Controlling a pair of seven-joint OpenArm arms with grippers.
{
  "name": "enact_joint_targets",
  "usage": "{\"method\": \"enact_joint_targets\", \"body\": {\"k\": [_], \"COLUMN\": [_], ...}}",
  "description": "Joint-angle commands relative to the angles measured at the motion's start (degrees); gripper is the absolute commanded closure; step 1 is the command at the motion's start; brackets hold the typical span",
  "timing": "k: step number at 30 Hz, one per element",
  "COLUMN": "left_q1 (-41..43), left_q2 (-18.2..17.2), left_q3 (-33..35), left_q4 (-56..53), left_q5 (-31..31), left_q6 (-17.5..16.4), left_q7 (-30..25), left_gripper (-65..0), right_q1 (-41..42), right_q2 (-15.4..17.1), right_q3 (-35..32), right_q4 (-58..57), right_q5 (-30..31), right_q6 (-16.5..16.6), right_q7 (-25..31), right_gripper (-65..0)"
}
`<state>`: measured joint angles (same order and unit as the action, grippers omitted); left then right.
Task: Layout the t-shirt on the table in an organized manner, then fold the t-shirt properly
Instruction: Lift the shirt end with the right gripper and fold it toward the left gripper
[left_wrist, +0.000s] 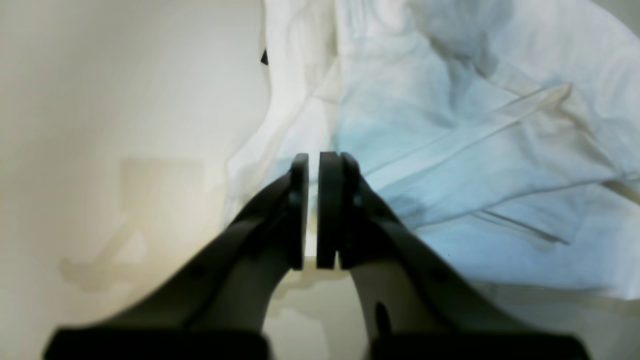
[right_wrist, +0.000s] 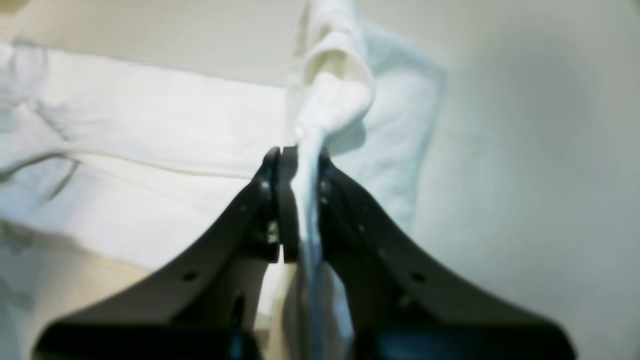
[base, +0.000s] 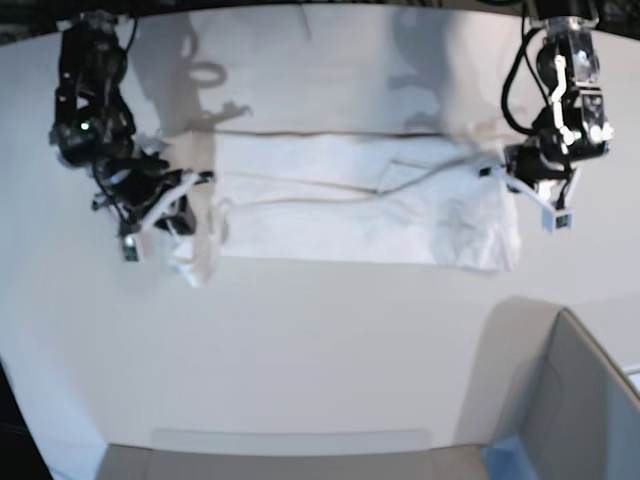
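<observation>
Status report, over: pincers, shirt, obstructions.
Right pincer shut on t-shirt edge. Left pincer shut, empty. Shirt spread, rumpled. Grey box clear of it.

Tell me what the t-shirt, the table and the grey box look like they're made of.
T-shirt: soft white woven or knit cloth, matte; it creases and bunches. Table: hard smooth white surface, slightly glossy, perhaps laminate; it mirrors faint shadows. Grey box: rigid matte panels, likely plastic.

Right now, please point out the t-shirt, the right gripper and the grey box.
t-shirt (base: 340, 215): base view, middle of the spread white cloth.
right gripper (right_wrist: 298, 210): right wrist view, between the fingers, shut on a cloth fold.
grey box (base: 580, 410): base view, its inner wall.
</observation>
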<state>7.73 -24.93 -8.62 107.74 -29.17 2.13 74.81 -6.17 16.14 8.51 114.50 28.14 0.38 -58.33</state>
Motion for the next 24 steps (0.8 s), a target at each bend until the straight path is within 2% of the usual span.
{"method": "enact_joint_targets", "body": {"k": [1, 10, 15, 20, 24], "left_q1": [-0.47, 1.64, 1.81, 1.81, 1.81], "left_q2": [-0.87, -0.87, -0.87, -0.87, -0.87], "left_q3": [-0.39, -5.14, -4.96, -4.96, -4.78], "left_q4": [0.96, 0.96, 0.96, 0.96, 0.96], "left_q5": [0.03, 0.03, 0.03, 0.03, 0.03], "left_q6": [0.02, 0.02, 0.02, 0.02, 0.02], "left_q7": [-0.56, -0.83, -0.74, -0.74, -0.74], "left_gripper": [-5.1, -5.1, -5.1, -5.1, -5.1], "right_q1": [1.47, 5.16, 8.24, 9.47, 9.74], "right_q2": [-0.36, -7.13, -8.98, -11.17, -11.53], "right_q3": [-1.26, -11.11, -14.97, -16.03, -16.91], "right_q4": [0.97, -0.52, -5.44, -8.7, -9.31], "right_q5": [-0.84, -10.87, -14.03, -16.23, -16.32], "right_q6": [0.28, 0.28, 0.28, 0.28, 0.36], "right_q7": [1.14, 1.4, 1.4, 1.49, 1.49], "right_gripper": [0.0, 0.0, 0.0, 0.0, 0.0]}}
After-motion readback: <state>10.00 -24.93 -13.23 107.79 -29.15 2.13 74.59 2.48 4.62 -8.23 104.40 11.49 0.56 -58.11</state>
